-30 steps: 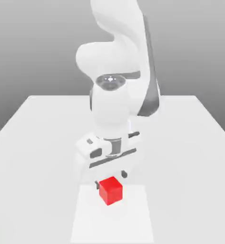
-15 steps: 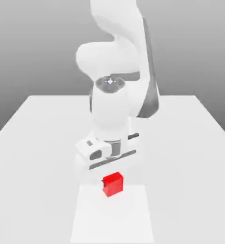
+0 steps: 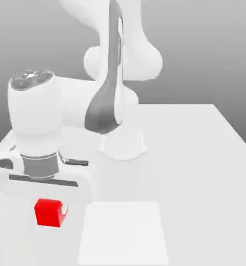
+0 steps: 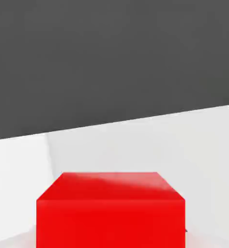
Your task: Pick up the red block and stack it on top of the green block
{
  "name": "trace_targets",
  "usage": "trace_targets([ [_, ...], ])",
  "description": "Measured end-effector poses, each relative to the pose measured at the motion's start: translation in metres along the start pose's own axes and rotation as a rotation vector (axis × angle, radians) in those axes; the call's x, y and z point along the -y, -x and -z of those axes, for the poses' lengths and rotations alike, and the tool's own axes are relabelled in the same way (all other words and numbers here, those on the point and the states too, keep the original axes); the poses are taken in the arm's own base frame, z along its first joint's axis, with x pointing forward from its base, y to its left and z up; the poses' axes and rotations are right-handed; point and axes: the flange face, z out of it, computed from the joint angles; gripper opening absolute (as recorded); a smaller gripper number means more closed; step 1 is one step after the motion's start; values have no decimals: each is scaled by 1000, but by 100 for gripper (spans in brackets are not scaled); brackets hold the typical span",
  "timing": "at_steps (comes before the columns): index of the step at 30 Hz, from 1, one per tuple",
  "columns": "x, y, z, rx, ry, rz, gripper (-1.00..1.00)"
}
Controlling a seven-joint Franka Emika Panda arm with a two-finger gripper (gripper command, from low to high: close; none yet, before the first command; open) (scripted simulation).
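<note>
The gripper [image 3: 52, 209] is clamped on the red block [image 3: 48, 213], which sits directly beneath the hand, probably pinched by opposite sides so its underside is free to settle onto the green block.

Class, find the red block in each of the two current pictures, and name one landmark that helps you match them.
Exterior view: the red block is toward the exterior view's left, low in the picture, just beneath the gripper.
Hand view: the red block is the large red shape, close to the camera.
Shared landmark: the white table, pale behind the block in the hand view too.
</note>
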Motion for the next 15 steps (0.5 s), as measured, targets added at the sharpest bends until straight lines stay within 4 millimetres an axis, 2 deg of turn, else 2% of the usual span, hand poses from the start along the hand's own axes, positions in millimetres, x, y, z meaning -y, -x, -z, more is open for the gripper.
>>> trace_targets([
  [7,-37,-112,9,11,-10,-419,-100],
  [9,-42,-124,-12,12,-12,-464,-100],
  [11,-43,-127,-43,12,-12,-475,-100],
  [12,-43,-127,-52,12,-12,-477,100],
  [15,-43,-127,-52,12,-12,-477,100],
])
